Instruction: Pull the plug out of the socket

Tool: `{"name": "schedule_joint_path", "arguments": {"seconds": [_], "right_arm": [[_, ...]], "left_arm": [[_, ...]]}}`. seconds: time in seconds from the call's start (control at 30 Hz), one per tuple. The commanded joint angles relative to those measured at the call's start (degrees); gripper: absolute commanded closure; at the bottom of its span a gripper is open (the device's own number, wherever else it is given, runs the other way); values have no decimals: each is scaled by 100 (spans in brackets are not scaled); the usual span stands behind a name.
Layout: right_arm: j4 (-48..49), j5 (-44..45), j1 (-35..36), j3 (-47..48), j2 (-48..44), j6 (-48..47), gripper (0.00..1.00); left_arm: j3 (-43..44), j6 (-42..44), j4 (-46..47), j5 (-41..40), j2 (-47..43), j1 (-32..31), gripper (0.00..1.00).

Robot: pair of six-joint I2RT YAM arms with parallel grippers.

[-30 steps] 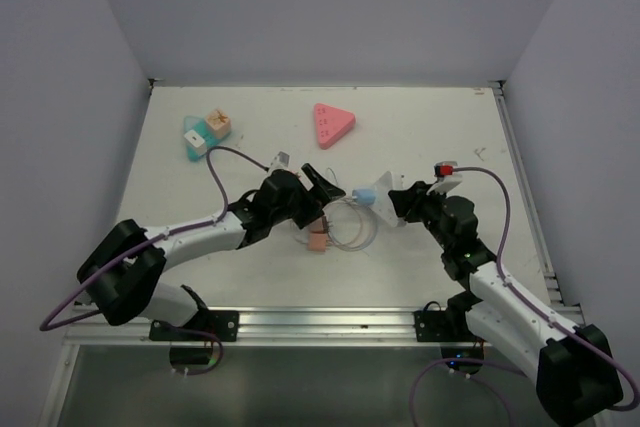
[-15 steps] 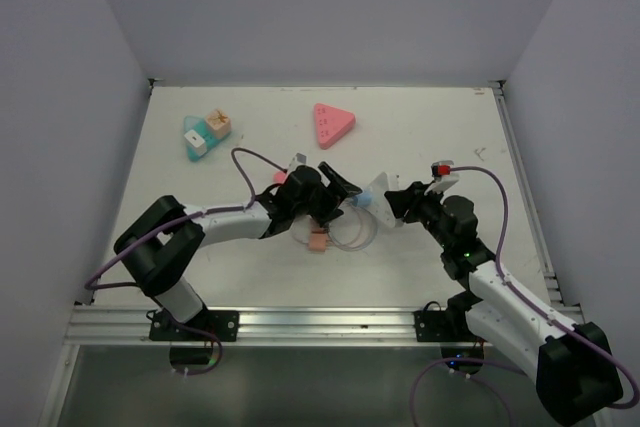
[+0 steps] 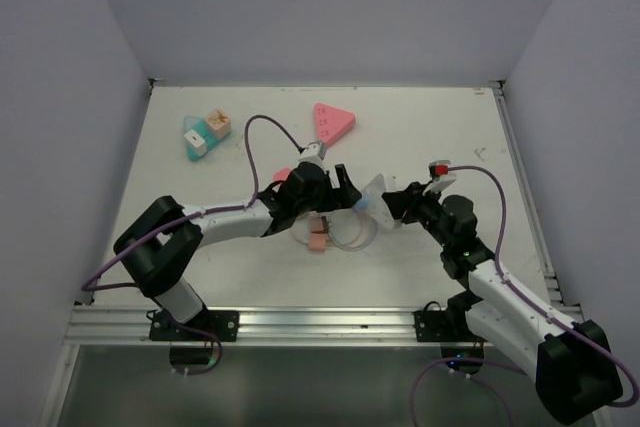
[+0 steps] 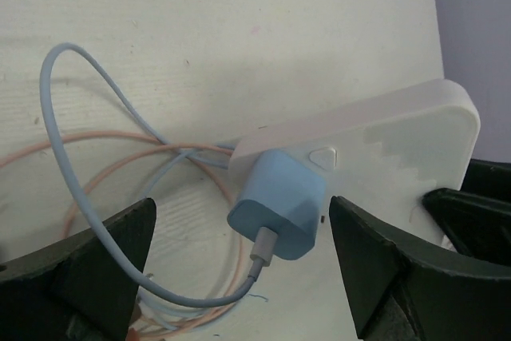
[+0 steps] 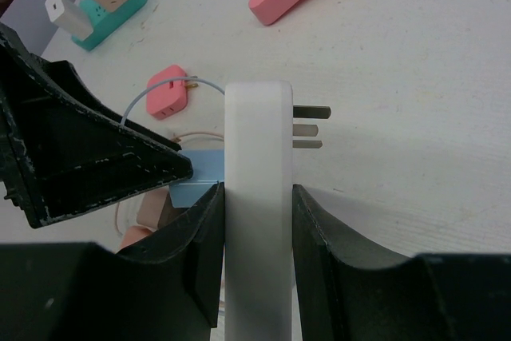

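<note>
The light-blue plug (image 4: pixel 279 205) sits plugged into the face of the white socket (image 4: pixel 363 145), with its blue cable looping off to the left. My left gripper (image 4: pixel 241 207) is open, one finger on each side of the plug, touching neither side. In the right wrist view my right gripper (image 5: pixel 257 253) is shut on the white socket (image 5: pixel 257 181), held on edge with its metal prongs (image 5: pixel 311 125) pointing right and the blue plug (image 5: pixel 196 175) on its left face. From above, the left gripper (image 3: pixel 347 190) and right gripper (image 3: pixel 392 203) meet at mid-table.
A pink triangular socket (image 3: pixel 333 123) lies at the back centre. A teal socket (image 3: pixel 197 134) with a white and a tan plug is at the back left. A pink adapter (image 5: pixel 168 93), a salmon plug (image 3: pixel 318 240) and coiled cables (image 3: pixel 348 232) lie under the grippers.
My left gripper has swung right and away from me until its open fingers flank the blue plug. The right gripper has kept its hold on the socket and edged slightly left.
</note>
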Motion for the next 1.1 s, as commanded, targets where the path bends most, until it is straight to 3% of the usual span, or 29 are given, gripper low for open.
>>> {"name": "schedule_joint_path", "arguments": {"seconds": [0.0, 0.27, 0.67, 0.97, 1.07], "right_arm": [[624, -193, 8, 306, 5, -25, 100], [659, -273, 8, 324, 110, -25, 100], [685, -378, 8, 341, 154, -34, 100], [677, -431, 8, 359, 163, -51, 100], [685, -413, 8, 359, 172, -69, 100]], "left_arm": [[70, 1772, 628, -269, -75, -107, 7], [-80, 2389, 1570, 196, 57, -204, 9], [25, 2812, 1245, 249, 330, -231, 16], [114, 2689, 1227, 653, 427, -231, 37], [70, 2627, 1236, 715, 391, -231, 52]]}}
